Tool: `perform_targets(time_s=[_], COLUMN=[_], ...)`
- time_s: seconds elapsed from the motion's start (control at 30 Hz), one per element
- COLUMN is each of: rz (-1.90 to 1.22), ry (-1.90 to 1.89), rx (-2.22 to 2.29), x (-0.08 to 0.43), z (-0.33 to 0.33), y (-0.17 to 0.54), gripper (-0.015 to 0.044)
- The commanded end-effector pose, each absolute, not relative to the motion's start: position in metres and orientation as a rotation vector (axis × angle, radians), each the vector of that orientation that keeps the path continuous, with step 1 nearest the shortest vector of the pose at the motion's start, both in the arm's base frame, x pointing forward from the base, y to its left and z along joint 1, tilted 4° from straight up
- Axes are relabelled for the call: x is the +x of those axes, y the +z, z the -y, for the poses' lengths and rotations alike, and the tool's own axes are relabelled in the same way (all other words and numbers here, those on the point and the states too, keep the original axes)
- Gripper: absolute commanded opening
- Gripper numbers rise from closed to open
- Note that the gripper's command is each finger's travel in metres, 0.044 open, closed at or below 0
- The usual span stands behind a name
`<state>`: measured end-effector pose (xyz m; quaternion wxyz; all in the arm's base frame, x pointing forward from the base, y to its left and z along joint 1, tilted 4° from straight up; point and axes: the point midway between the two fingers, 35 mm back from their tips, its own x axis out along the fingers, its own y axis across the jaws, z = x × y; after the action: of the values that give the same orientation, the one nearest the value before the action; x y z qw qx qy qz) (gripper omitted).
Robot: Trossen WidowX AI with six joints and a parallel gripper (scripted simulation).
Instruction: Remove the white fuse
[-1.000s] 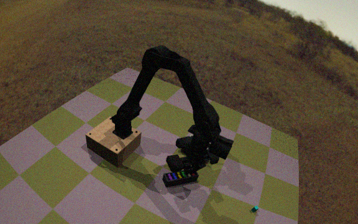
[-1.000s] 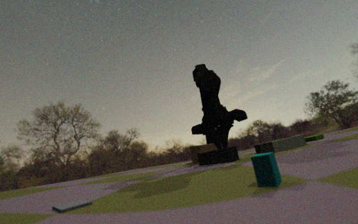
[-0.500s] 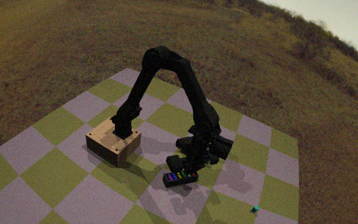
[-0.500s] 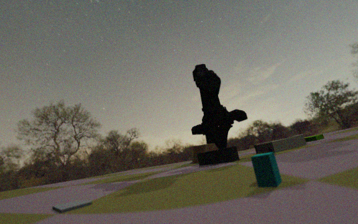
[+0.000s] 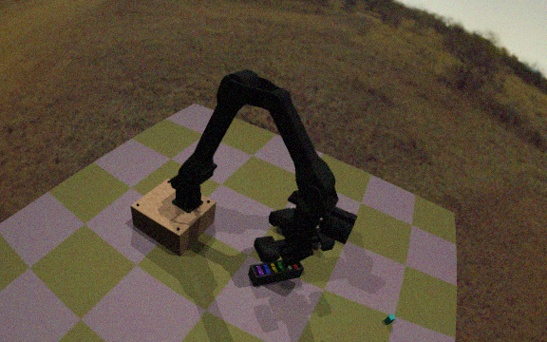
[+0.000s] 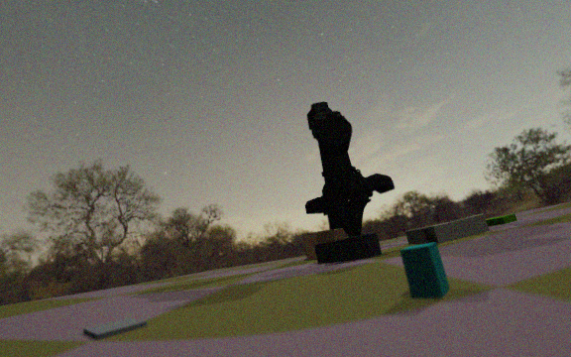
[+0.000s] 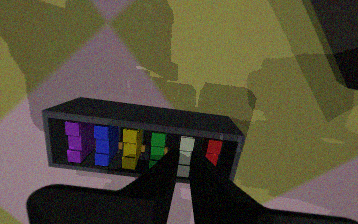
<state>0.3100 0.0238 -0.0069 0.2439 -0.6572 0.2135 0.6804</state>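
The dark fuse block (image 5: 278,278) (image 6: 348,249) (image 7: 140,113) holds a row of coloured fuses. The white fuse (image 7: 186,144) stands in its slot between the green fuse (image 7: 158,141) and the red fuse (image 7: 213,150). My gripper (image 6: 354,234) (image 7: 184,154) points down over the block and is shut on the white fuse, one dark finger on each side. The fuse's lower part and its contact with the fingers are partly hidden in the wrist view. The tray (image 6: 461,229) (image 7: 336,45) stands apart from the block, at the top right in the wrist view.
The yellow fuse (image 7: 131,148), blue fuse (image 7: 104,146) and purple fuse (image 7: 75,142) stand beyond the green one. A teal block (image 5: 389,319) (image 6: 425,272) stands on the checkered table. A flat grey slab (image 6: 115,328) and a flat green piece (image 6: 501,219) show in the exterior view.
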Motion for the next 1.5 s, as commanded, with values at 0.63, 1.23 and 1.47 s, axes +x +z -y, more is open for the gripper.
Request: perform_targets(time_s=[0.63,1.23,1.47], rz=[-0.584,-0.586,-0.587], ry=[1.854,1.853,1.853], rx=[-1.799,-1.799,-1.799], x=[0.311,0.312,0.312], z=[-0.023,-0.023,-0.022], y=[0.006,0.015,0.018], gripper=[0.0,0.0,0.0])
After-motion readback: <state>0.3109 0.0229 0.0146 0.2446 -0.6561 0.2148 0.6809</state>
